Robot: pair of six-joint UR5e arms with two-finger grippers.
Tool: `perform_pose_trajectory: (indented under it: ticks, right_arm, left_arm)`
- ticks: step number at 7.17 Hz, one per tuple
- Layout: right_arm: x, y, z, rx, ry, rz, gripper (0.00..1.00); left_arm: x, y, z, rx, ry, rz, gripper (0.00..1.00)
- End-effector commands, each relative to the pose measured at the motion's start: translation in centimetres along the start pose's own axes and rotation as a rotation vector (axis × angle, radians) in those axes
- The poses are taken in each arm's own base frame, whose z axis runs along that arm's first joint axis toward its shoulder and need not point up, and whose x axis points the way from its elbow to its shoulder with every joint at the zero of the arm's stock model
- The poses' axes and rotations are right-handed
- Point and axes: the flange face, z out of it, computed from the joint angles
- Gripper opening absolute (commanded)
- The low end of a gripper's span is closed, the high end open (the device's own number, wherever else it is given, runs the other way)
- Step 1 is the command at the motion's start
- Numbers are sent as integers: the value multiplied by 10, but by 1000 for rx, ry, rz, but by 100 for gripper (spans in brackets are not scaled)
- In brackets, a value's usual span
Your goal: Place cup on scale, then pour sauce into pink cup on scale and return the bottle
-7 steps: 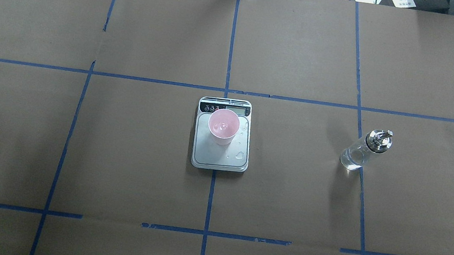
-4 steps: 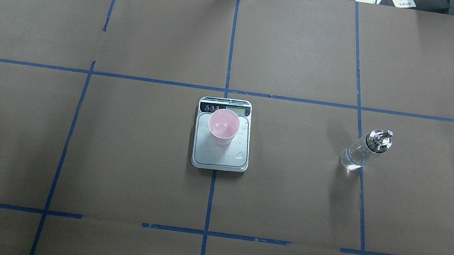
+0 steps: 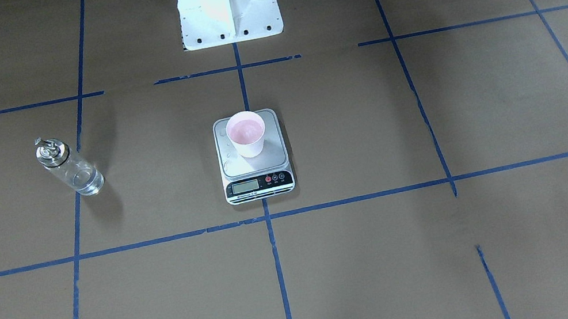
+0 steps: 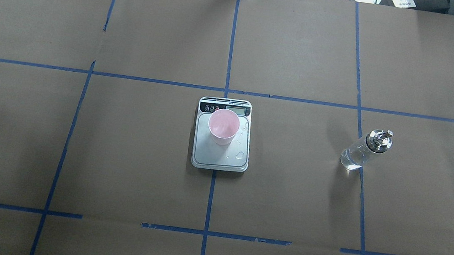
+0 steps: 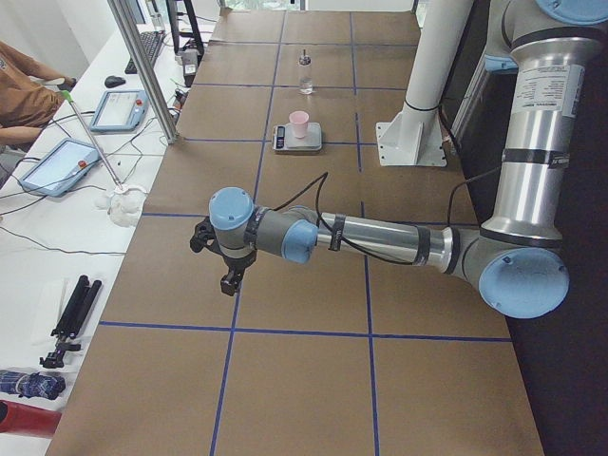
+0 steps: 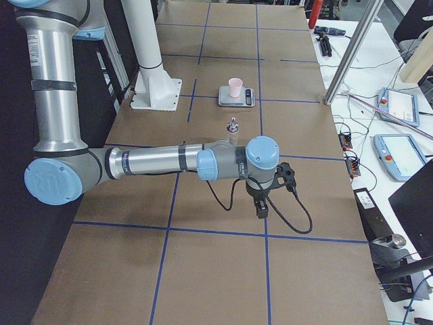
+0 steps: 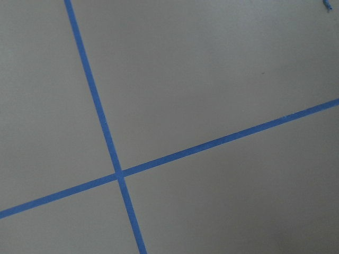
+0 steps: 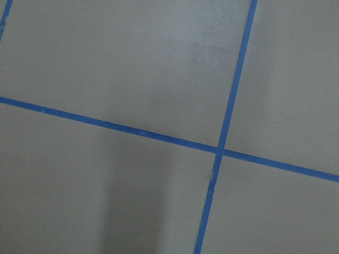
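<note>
The pale pink cup [image 4: 223, 126] stands upright on the far half of the scale [image 4: 219, 158], close to its display; a few clear drops lie on the steel platform beside it. The clear glass bottle [image 4: 363, 150] with its silver spout stands alone on the table to the right of the scale, with clear sauce [image 4: 350, 158] low inside it. Neither gripper is near these things. My left gripper [image 5: 231, 280] and right gripper [image 6: 261, 210] hang over bare table at opposite ends, shown only in the side views, so I cannot tell whether they are open or shut.
The white robot base [image 3: 226, 3] stands on the near side of the scale. Blue tape lines grid the brown table. A metal post [image 5: 142, 66], tablets [image 5: 57, 163] and a person's arm [image 5: 24, 85] are at the operators' side.
</note>
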Motion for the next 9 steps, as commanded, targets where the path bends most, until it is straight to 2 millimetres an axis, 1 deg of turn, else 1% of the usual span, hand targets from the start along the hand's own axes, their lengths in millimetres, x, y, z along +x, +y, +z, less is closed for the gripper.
perform_pose_trajectory:
  ticks: [1, 3, 6, 8, 9]
  right_arm:
    - [2, 13, 3, -6, 0, 7, 100]
    - [1, 16, 6, -12, -7, -6, 100]
    - [6, 29, 14, -30, -12, 10, 100]
    - [6, 32, 19, -42, -12, 12, 100]
    - [6, 32, 18, -40, -13, 13, 100]
  left_arm:
    - [2, -3, 1, -2, 4, 2, 100]
    - [1, -2, 2, -4, 6, 1, 100]
    - [1, -1, 3, -4, 7, 1, 100]
    - [3, -2, 1, 0, 7, 5, 100]
    - [2, -1, 1, -1, 7, 4, 100]
